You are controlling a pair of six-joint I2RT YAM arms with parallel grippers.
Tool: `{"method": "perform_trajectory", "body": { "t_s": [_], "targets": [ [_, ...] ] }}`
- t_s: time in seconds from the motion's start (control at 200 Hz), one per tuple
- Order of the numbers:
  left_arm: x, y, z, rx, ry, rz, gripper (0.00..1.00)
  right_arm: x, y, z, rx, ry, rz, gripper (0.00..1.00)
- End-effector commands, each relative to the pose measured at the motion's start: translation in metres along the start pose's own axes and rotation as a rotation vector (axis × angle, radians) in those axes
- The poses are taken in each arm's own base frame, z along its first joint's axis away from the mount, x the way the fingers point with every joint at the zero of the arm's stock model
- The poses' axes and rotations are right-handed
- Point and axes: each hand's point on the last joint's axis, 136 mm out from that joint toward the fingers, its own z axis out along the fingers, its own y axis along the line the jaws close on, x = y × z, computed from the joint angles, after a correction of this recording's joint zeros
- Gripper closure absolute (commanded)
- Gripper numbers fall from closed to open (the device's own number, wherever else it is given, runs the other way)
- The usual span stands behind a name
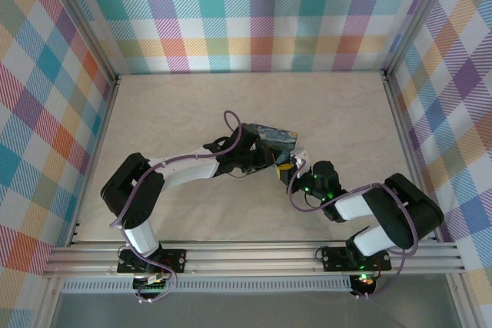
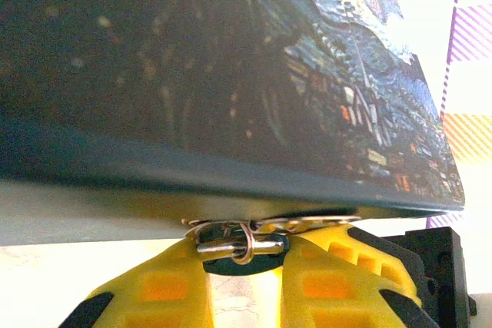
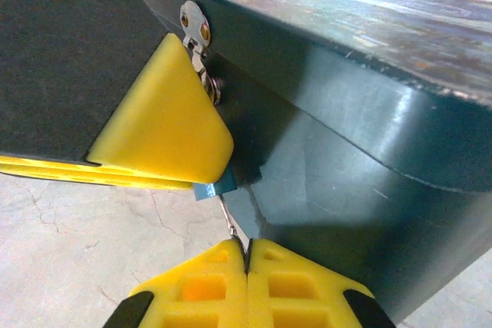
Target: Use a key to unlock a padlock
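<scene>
The tiny blue padlock (image 3: 210,189) hangs from the hasp (image 3: 196,30) on the front of the dark-blue painted tin (image 3: 346,113). My left gripper (image 2: 244,257) is shut on it from both sides, its silvery shackle (image 2: 224,248) threaded through the hasp ring just under the tin (image 2: 231,74). One left finger (image 3: 165,124) covers most of the lock body. My right gripper (image 3: 247,250) is shut on the thin silvery key (image 3: 233,220), whose shaft runs up into the underside of the padlock. From above, both grippers (image 1: 270,160) (image 1: 295,167) meet at the tin's near side (image 1: 275,137).
The beige table (image 1: 192,105) is walled by plaid panels (image 1: 254,13) at the back and on both sides. An aluminium rail (image 1: 246,255) carries the arm bases along the near edge. Open surface lies behind and to the left of the tin.
</scene>
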Motion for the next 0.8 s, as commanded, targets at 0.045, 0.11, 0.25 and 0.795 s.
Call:
{"method": "perform_trajectory", "body": {
  "t_s": [0.045, 0.11, 0.25, 0.795],
  "targets": [
    [0.020, -0.020, -0.006, 0.057, 0.099, 0.021, 0.81, -0.033, -0.012, 0.005, 0.045, -0.110, -0.033, 1.00],
    [0.021, -0.018, -0.004, 0.051, 0.100, 0.019, 0.81, -0.036, -0.010, 0.005, 0.031, -0.117, -0.030, 1.00],
    [0.021, -0.017, -0.001, 0.052, 0.105, 0.017, 0.81, -0.040, 0.000, 0.007, -0.028, -0.119, -0.019, 1.00],
    [0.022, -0.017, -0.002, 0.047, 0.109, 0.021, 0.82, -0.043, -0.025, 0.005, 0.057, -0.127, -0.013, 1.00]
  ]
}}
